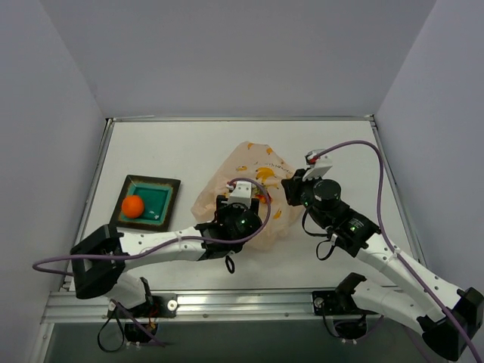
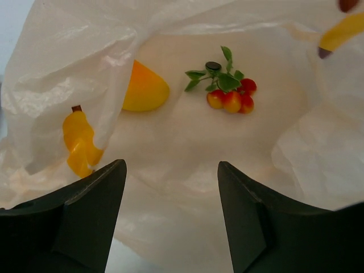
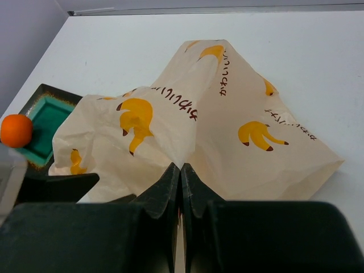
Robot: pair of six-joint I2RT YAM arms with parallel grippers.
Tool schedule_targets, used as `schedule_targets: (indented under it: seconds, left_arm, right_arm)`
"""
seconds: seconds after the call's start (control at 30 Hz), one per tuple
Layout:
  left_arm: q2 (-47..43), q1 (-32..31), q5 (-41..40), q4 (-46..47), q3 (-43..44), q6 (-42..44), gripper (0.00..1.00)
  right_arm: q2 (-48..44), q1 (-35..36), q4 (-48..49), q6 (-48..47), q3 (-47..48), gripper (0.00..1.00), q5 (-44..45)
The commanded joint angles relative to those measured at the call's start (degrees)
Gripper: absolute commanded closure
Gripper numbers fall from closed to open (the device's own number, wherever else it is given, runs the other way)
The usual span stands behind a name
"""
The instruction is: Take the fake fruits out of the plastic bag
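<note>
On the white table [image 1: 174,151], near its middle, a large crinkly peach-coloured plastic bag [image 1: 253,162] with printed yellow bananas, flat at the far end and lifted at the near one. Left of it and well apart, a square teal glazed dish [image 1: 162,198] with a dark rim. Inside the dish, at its left side, a round orange plastic ball [image 1: 133,206], already out of the bag.

Left gripper [image 2: 170,168] placed in the mouth of the bag, from the near side. Fingers apart, opened about half way, with nothing between them except the pale film of the bag below. No grip on any fruit.

Beyond the fingertips, inside the bag, two more toy fruits on the lower film. To the left, a yellow lemon-like plastic piece [image 2: 145,88] with an orange blush, partly hidden behind a hanging fold of film. To the right, a small bunch of red berries with green leaves [image 2: 230,96], fully visible. Near one another but not touching. Both well ahead of the fingers, untouched.

Right gripper [image 3: 181,170] at the near right edge of the bag. Fingers closed fully together, tips meeting a fold of the film rising toward them. Apparently pinching this edge of the bag, though the pinched film itself hard to see between the dark fingers.
</note>
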Motion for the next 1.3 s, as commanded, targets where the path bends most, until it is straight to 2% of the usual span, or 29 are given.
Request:
schedule_targets:
  seconds: [0.0, 0.13, 0.2, 0.37, 0.47, 0.77, 0.93, 0.97, 1.1, 1.27]
  left_arm:
    - [2.57, 3.01, -0.85, 9.13, 2.92, 0.99, 0.36]
    - [6.97, 8.62, 3.1, 13.52, 4.32, 1.43, 0.32]
    - [9.95, 10.48, 10.55, 17.04, 4.94, 4.84, 0.31]
    - [16.55, 12.77, 20.23, 22.06, 9.5, 12.4, 0.29]
    - [20.41, 13.91, 23.84, 21.71, 11.88, 13.3, 0.25]
    - [30.43, 15.06, 22.36, 23.74, 19.53, 16.46, 0.14]
    - [35.62, 15.76, 19.28, 22.24, 22.78, 15.85, 0.15]
    - [36.15, 15.85, 20.15, 22.42, 23.22, 15.85, 0.17]
    - [37.12, 16.02, 20.07, 24.34, 22.35, 15.5, 0.38]
    - [37.3, 16.37, 20.42, 24.88, 21.38, 15.67, 0.58]
  right_arm:
    - [-0.55, 0.18, 0.96, 0.31, 1.64, 1.0, -0.59]
    - [-0.55, 0.18, 0.96, 0.31, 1.46, 1.0, -0.95]
    - [-0.81, 0.27, 0.87, 0.31, 1.38, 1.0, -0.77]
    - [-0.55, 0.27, 0.96, 0.31, 0.76, 1.0, -1.03]
    - [-0.29, 0.27, 1.13, 0.22, 0.67, 1.0, -0.6]
    - [1.03, 0.44, 4.47, -0.04, -0.12, 1.0, -4.2]
    - [0.94, 0.35, 4.56, -0.3, -0.3, 1.0, -3.67]
    - [0.94, 0.44, 4.65, -0.39, -0.38, 1.0, -3.58]
    - [1.2, 0.35, 4.65, -0.39, -0.12, 1.0, -3.32]
    - [-0.02, 0.35, 4.56, -0.74, 0.14, 1.0, -3.23]
